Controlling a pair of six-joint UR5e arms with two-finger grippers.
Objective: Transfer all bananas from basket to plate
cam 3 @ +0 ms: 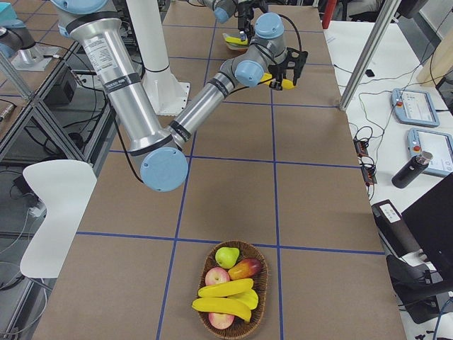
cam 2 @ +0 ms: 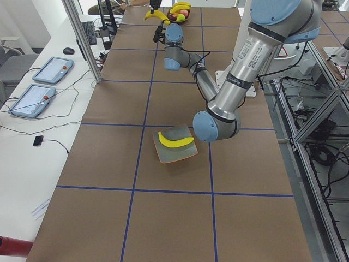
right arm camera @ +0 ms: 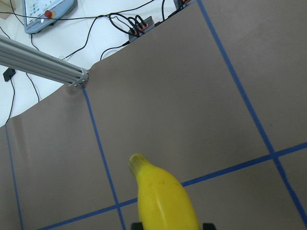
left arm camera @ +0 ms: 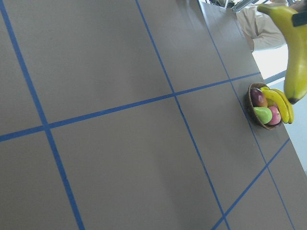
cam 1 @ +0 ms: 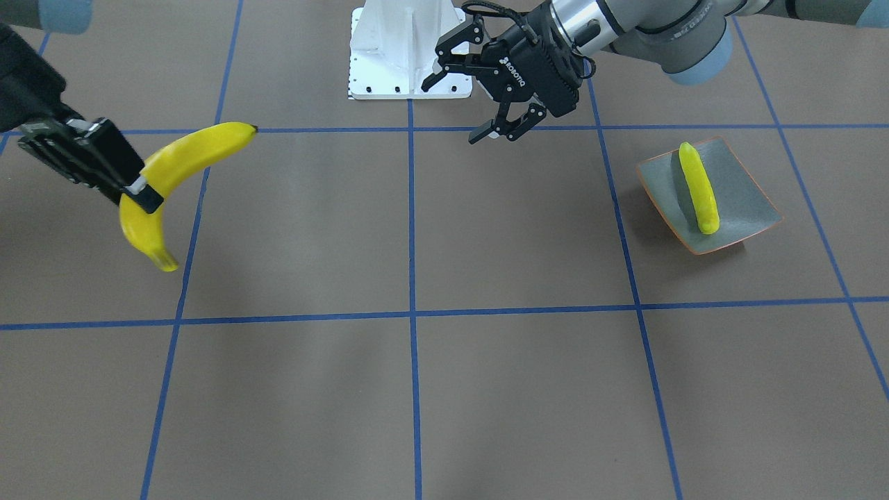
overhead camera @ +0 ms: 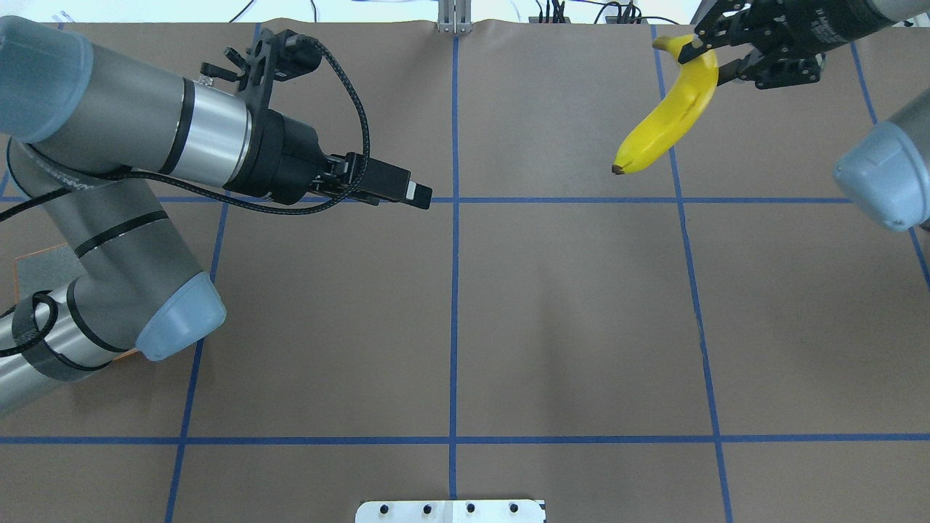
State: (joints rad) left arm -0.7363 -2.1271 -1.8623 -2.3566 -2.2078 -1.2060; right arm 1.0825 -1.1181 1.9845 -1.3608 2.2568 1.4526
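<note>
My right gripper [cam 1: 142, 191] is shut on a yellow banana [cam 1: 187, 156] and holds it in the air above the table; the overhead view shows that gripper [overhead camera: 701, 54] at the far right. Another banana [cam 1: 698, 187] lies lengthwise on the grey-green plate [cam 1: 743, 201]. My left gripper [cam 1: 451, 112] hangs open and empty near the table's middle, well away from the plate. The wicker basket [cam 3: 267, 287] at the table's right end holds more bananas [cam 3: 223, 297] among other fruit.
A pear [cam 3: 226, 256], apples and a mango share the basket. The white robot base [cam 1: 406, 48] stands at the table's edge. Blue tape lines grid the brown tabletop. Tablets [cam 2: 52, 70] and cables lie on the side desk beyond the table.
</note>
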